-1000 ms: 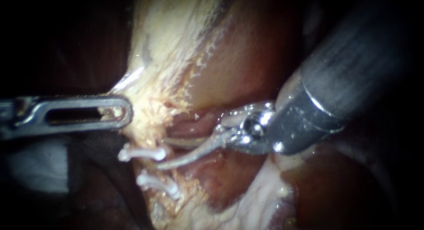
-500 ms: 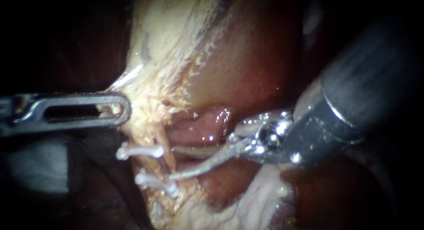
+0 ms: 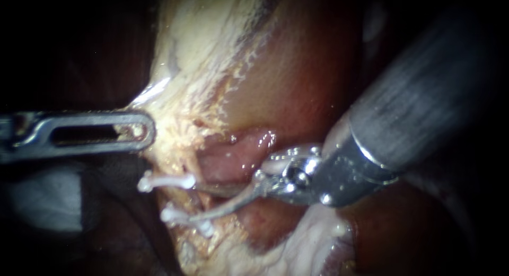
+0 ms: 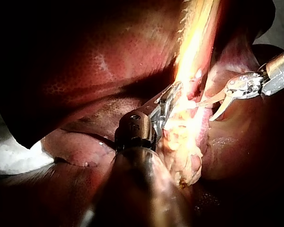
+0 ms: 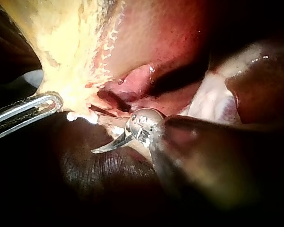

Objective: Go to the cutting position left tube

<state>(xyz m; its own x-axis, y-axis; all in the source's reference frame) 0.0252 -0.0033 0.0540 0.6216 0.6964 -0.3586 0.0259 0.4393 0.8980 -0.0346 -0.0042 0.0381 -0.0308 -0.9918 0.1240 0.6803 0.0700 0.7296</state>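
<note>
1. The right instrument (image 3: pixel 199 203) is holding its curved jaws moderately apart, straddling the clipped tube (image 3: pixel 194 201) between the upper clip (image 3: pixel 165 181) and the lower clip (image 3: pixel 183 219).
2. The left instrument (image 3: pixel 144 132) is gripping the pale tissue (image 3: pixel 175 122), its jaws closed on it, just above the upper clip.
3. The lower jaw's tip is lying against the lower clip. Closing here is risking a bite on that clip, or knocking it loose, rather than a clean cut.
4. Compared with half a second ago, the right instrument is sitting closer to the clips, its lower tip now reaching the lower one. The left instrument is looking unchanged.
</note>
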